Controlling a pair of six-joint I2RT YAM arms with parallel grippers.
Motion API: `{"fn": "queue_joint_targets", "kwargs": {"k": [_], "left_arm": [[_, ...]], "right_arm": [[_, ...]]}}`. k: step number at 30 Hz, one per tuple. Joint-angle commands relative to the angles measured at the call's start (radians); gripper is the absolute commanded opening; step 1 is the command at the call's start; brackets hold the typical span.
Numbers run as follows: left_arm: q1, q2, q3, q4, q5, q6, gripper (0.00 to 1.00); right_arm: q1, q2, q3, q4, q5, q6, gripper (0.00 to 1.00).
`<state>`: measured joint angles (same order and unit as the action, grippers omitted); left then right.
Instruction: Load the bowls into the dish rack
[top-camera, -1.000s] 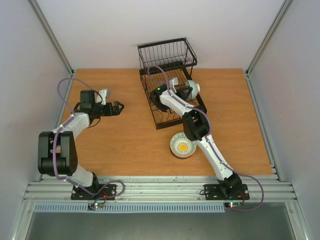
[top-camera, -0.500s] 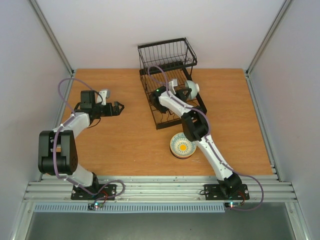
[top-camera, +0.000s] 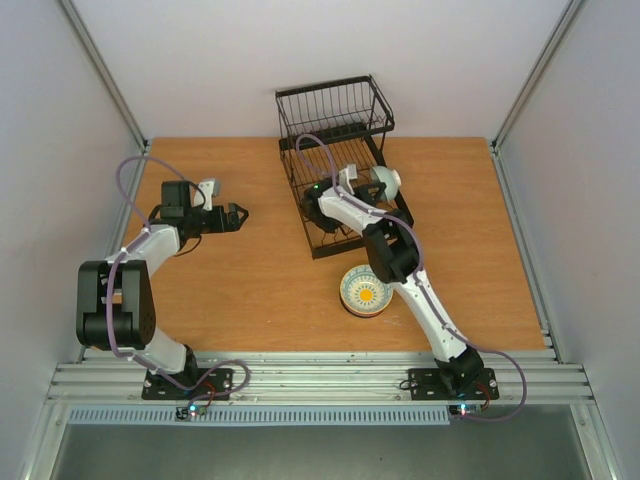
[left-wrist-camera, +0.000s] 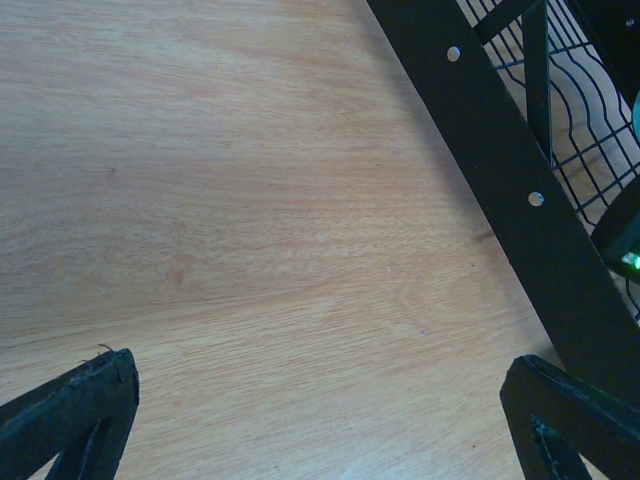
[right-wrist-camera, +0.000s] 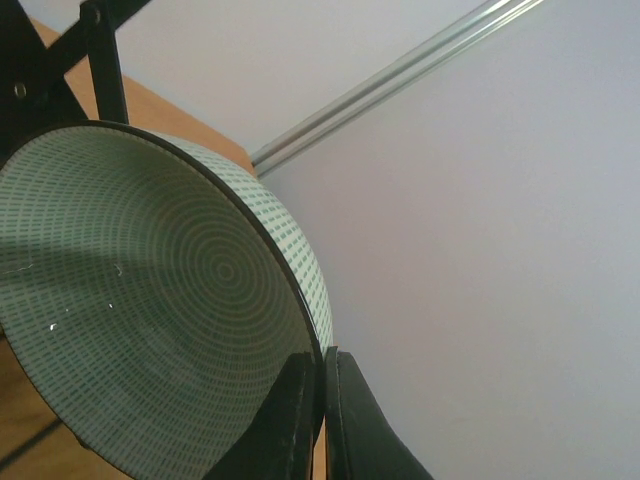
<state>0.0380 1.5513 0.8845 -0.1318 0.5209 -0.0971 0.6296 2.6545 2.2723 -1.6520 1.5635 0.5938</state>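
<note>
The black wire dish rack (top-camera: 335, 135) stands at the back middle of the table; its dark frame shows in the left wrist view (left-wrist-camera: 500, 170). My right gripper (top-camera: 362, 184) is over the rack, shut on the rim of a pale green patterned bowl (top-camera: 387, 180) held on edge. In the right wrist view the bowl (right-wrist-camera: 150, 300) fills the left side and my fingers (right-wrist-camera: 322, 420) pinch its rim. A bowl with a yellow centre (top-camera: 365, 291) sits on the table in front of the rack. My left gripper (top-camera: 235, 215) is open and empty, left of the rack.
The wooden table (top-camera: 250, 280) is enclosed by white walls with aluminium rails (top-camera: 105, 80) at the corners. The right arm (top-camera: 400, 260) reaches across beside the yellow-centred bowl.
My right gripper has shifted the green bowl slightly right and nearer over the rack. The left arm has not moved.
</note>
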Motion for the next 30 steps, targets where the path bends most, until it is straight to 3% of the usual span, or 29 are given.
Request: {"fn": "queue_joint_targets", "kwargs": {"k": [1,11,30], "left_arm": [[0.001,0.008,0.028,0.006,0.017,0.002,0.99],[0.002,0.007,0.03,0.001,0.022,-0.003,0.99],[0.001,0.016,0.036,0.002,0.024,-0.006,0.99]], "right_arm": [[0.02,-0.069,-0.125,-0.187,0.063,0.06,0.01],[0.036,-0.166,-0.325,-0.19,0.062,0.071,0.01],[0.064,-0.169,-0.444,-0.191,0.045,0.082,0.01]]}}
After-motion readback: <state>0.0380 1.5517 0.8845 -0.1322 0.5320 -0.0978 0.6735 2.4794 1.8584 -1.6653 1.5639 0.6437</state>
